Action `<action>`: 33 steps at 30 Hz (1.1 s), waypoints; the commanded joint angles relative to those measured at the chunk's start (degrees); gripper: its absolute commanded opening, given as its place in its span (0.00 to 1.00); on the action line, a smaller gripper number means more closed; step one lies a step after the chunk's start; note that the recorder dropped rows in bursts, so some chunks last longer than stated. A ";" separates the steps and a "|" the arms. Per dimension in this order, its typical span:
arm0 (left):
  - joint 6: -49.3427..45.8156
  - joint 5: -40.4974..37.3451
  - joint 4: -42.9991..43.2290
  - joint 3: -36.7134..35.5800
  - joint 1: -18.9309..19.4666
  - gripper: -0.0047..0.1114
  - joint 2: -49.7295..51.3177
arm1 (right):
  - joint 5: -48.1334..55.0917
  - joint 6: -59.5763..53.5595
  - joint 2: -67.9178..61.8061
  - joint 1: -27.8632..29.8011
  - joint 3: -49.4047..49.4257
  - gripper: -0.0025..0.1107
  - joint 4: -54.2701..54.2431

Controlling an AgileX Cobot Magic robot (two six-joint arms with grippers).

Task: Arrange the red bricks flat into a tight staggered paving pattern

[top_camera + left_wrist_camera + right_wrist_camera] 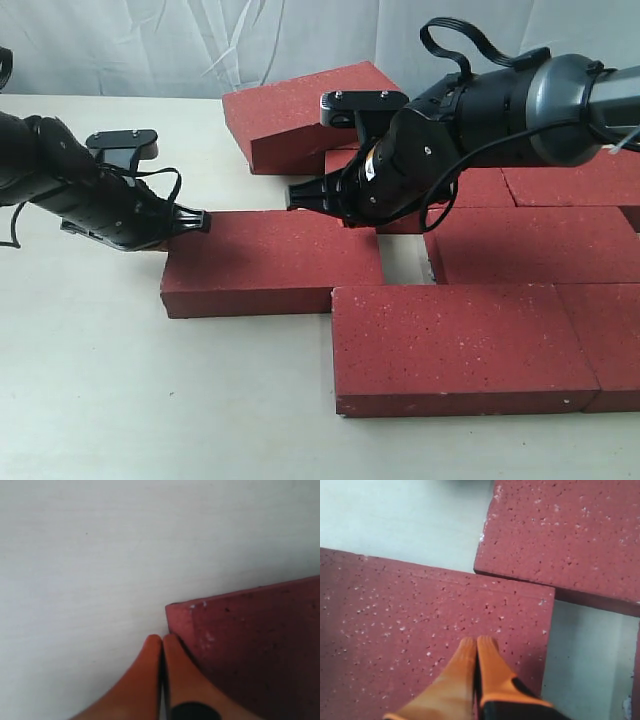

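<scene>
Several red bricks lie flat in staggered rows at the right [530, 245], with two at the front [450, 345]. One brick [270, 262] sits at the left end of the rows, a narrow gap of table between it and the brick to its right. My left gripper [197, 221] is shut and empty, its tips [162, 639] against that brick's left end by the corner [250, 640]. My right gripper [296, 195] is also shut and empty, its tips [476, 641] low over the same brick's top [410, 630] near its far edge. Another brick [310, 110] leans tilted at the back.
The pale table [90, 380] stretches bare to the left and front. In the right wrist view a second brick [570, 535] lies beyond the corner, its edge casting a dark shadow. A crumpled white backdrop [150, 40] closes the far side.
</scene>
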State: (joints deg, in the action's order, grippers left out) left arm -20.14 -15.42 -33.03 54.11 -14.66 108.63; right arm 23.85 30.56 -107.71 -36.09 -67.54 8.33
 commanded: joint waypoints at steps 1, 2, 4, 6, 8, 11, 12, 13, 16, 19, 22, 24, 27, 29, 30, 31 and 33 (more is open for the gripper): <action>-0.06 0.90 -2.89 0.18 -0.56 0.04 -0.02 | -0.14 -0.35 0.74 0.28 -0.16 0.02 0.19; -0.06 0.90 -3.16 0.18 -0.56 0.04 -0.02 | -0.14 -0.35 0.74 0.28 -0.16 0.02 0.19; -0.06 0.90 -3.83 0.18 -0.56 0.04 -0.02 | -0.02 -0.35 0.74 0.28 -0.16 0.02 0.19; -0.06 0.90 -4.60 0.18 -0.65 0.04 -0.02 | -0.02 -0.35 0.74 0.28 -0.16 0.02 0.19; -0.06 1.02 -5.13 0.18 -1.28 0.04 -0.02 | -0.02 -0.35 0.74 0.28 -0.16 0.02 0.19; -0.06 1.71 -5.24 0.18 -2.41 0.04 -0.02 | -0.02 -0.35 0.74 0.28 -0.16 0.02 0.09; -0.06 1.82 -5.24 0.18 -2.55 0.04 -0.02 | -0.13 -0.35 0.74 0.28 -0.16 0.02 0.09; -0.06 1.76 -5.35 0.18 -3.10 0.04 -0.02 | -0.13 -0.35 0.74 0.28 -0.16 0.02 0.09; -0.06 1.64 -6.92 0.18 -3.70 0.04 -0.02 | -0.13 -0.35 0.74 0.28 -0.16 0.02 0.09; -0.06 1.54 -7.40 0.18 -4.37 0.04 -0.02 | -0.13 -0.35 0.74 0.28 -0.16 0.02 -0.03; -0.06 1.66 -7.40 0.18 -5.23 0.04 -0.02 | -0.13 -0.35 0.74 0.28 -0.16 0.02 -0.03; -0.06 2.16 -7.70 0.18 -5.95 0.04 -0.02 | -0.13 -0.25 0.74 0.28 -0.16 0.02 -0.03; -0.06 3.23 -8.03 0.18 -7.15 0.04 -0.02 | -0.13 -0.25 0.74 0.28 -0.16 0.02 -0.03; -0.06 3.92 -8.32 0.18 -7.99 0.04 -0.02 | -0.13 -0.25 0.74 0.28 -0.16 0.02 -0.03; -0.06 3.92 -8.49 0.18 -8.39 0.04 -0.02 | -0.13 -0.25 0.74 0.28 -0.16 0.02 -0.03; -0.06 4.05 -8.49 0.18 -8.79 0.04 -0.02 | -0.13 -0.09 0.74 0.28 -0.16 0.02 -0.03; -0.06 4.14 -8.49 0.18 -9.55 0.04 -0.02 | -0.13 -0.09 0.74 0.28 -0.16 0.02 -0.03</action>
State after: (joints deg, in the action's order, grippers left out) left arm -20.14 -10.21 -40.38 54.23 -22.47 108.63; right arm 24.07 30.56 -107.71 -36.09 -67.54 8.33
